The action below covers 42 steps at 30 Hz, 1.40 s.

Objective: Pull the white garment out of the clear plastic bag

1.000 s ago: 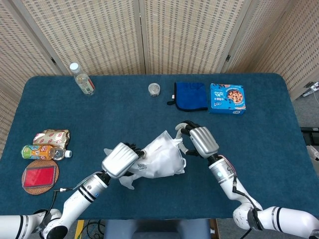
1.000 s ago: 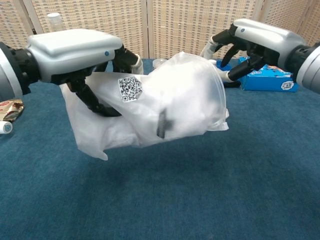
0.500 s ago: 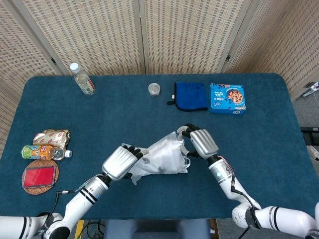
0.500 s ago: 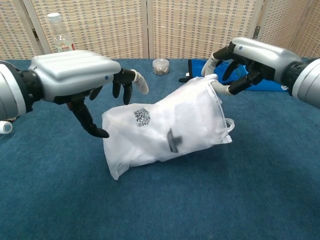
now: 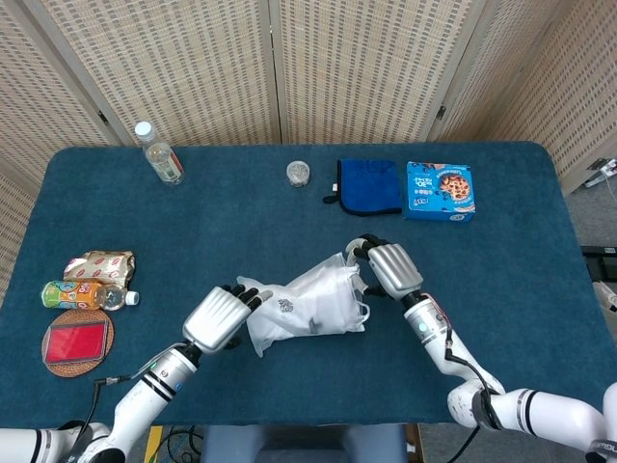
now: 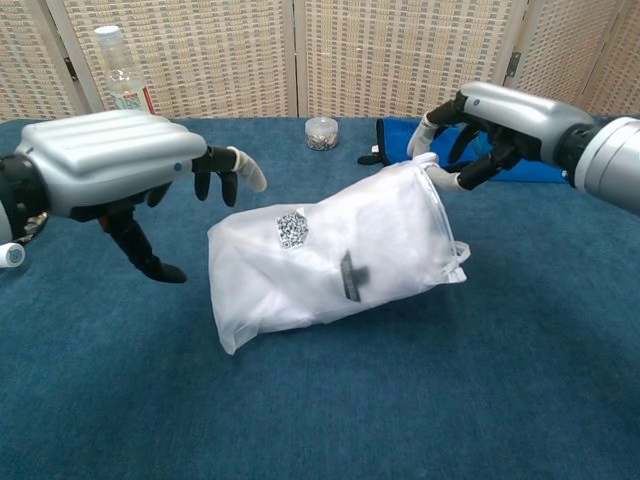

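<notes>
The clear plastic bag [image 5: 308, 302] [image 6: 335, 255] lies on the blue table with the white garment folded inside it; a QR label and a dark tag show on its side. My right hand [image 5: 388, 270] [image 6: 500, 120] pinches the bag's upper right edge near its opening. My left hand [image 5: 216, 318] [image 6: 110, 175] hovers just left of the bag with its fingers spread, holding nothing and not touching it.
At the back stand a water bottle [image 5: 159, 154], a small jar [image 5: 298, 173], a blue cloth [image 5: 368, 186] and a cookie box [image 5: 440, 190]. Snack packets and a bottle [image 5: 92, 280] lie at the left edge above a round coaster [image 5: 77, 341].
The bag, held up by both hands a second ago, has dropped onto the table. My left hand let go and drew away to the left. My right hand kept its pinch.
</notes>
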Each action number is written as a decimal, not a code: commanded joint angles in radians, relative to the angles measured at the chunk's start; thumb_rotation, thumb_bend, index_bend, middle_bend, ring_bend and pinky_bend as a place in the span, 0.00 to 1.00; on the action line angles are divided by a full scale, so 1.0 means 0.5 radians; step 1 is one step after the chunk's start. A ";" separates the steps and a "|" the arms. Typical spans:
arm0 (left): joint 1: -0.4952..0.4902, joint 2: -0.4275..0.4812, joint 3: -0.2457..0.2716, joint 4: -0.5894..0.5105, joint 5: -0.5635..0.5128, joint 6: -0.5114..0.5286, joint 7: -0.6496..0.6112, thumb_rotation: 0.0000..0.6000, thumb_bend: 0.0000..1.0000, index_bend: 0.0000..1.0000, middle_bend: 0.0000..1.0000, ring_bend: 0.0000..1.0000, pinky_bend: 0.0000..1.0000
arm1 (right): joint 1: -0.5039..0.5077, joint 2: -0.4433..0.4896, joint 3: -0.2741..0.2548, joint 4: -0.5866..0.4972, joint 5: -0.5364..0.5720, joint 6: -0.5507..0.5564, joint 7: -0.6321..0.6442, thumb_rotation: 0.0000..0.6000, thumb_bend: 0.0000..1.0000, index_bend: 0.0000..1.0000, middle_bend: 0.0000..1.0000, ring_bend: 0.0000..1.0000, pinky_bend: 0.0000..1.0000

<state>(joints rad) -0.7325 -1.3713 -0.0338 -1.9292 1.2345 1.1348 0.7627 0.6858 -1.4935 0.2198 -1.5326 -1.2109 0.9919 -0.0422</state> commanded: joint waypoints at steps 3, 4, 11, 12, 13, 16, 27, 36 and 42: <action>0.058 0.008 0.041 0.056 0.128 0.059 -0.090 1.00 0.09 0.23 0.31 0.34 0.53 | 0.044 -0.022 0.038 0.075 0.050 -0.041 -0.039 1.00 0.61 0.87 0.30 0.18 0.34; 0.069 0.011 0.048 0.069 0.161 0.071 -0.106 1.00 0.09 0.24 0.31 0.34 0.53 | 0.059 -0.029 0.052 0.094 0.066 -0.053 -0.045 1.00 0.61 0.87 0.30 0.18 0.34; 0.116 0.017 0.083 0.146 0.366 0.124 -0.206 1.00 0.09 0.30 0.33 0.35 0.53 | 0.157 -0.100 0.133 0.206 0.137 -0.123 -0.055 1.00 0.61 0.87 0.30 0.18 0.34; 0.122 0.013 0.087 0.165 0.405 0.135 -0.224 1.00 0.09 0.32 0.34 0.36 0.53 | 0.169 -0.110 0.140 0.217 0.143 -0.130 -0.058 1.00 0.61 0.87 0.30 0.18 0.34; 0.128 0.006 0.094 0.191 0.458 0.150 -0.249 1.00 0.09 0.33 0.35 0.37 0.53 | 0.184 -0.123 0.150 0.232 0.152 -0.139 -0.061 1.00 0.61 0.87 0.30 0.18 0.34; 0.137 -0.010 0.108 0.261 0.599 0.185 -0.285 1.00 0.09 0.36 0.38 0.40 0.54 | 0.217 -0.151 0.166 0.266 0.177 -0.162 -0.070 1.00 0.61 0.87 0.30 0.18 0.34; 0.100 -0.028 0.134 0.356 0.833 0.112 -0.310 1.00 0.09 0.38 0.82 0.77 0.95 | 0.243 -0.174 0.171 0.310 0.217 -0.177 -0.072 1.00 0.61 0.87 0.30 0.18 0.34; 0.069 -0.132 0.085 0.398 0.798 -0.015 -0.259 1.00 0.09 0.35 1.00 1.00 1.00 | 0.237 -0.162 0.160 0.316 0.217 -0.175 -0.042 1.00 0.61 0.87 0.30 0.18 0.34; 0.030 -0.183 0.077 0.443 0.809 -0.108 -0.269 1.00 0.09 0.36 1.00 1.00 1.00 | 0.228 -0.156 0.154 0.324 0.213 -0.167 -0.016 1.00 0.62 0.87 0.30 0.18 0.34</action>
<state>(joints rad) -0.7142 -1.4580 0.0059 -1.7114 1.6390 1.0862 0.6283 0.8002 -1.5717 0.2974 -1.3709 -1.1044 0.9083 -0.0507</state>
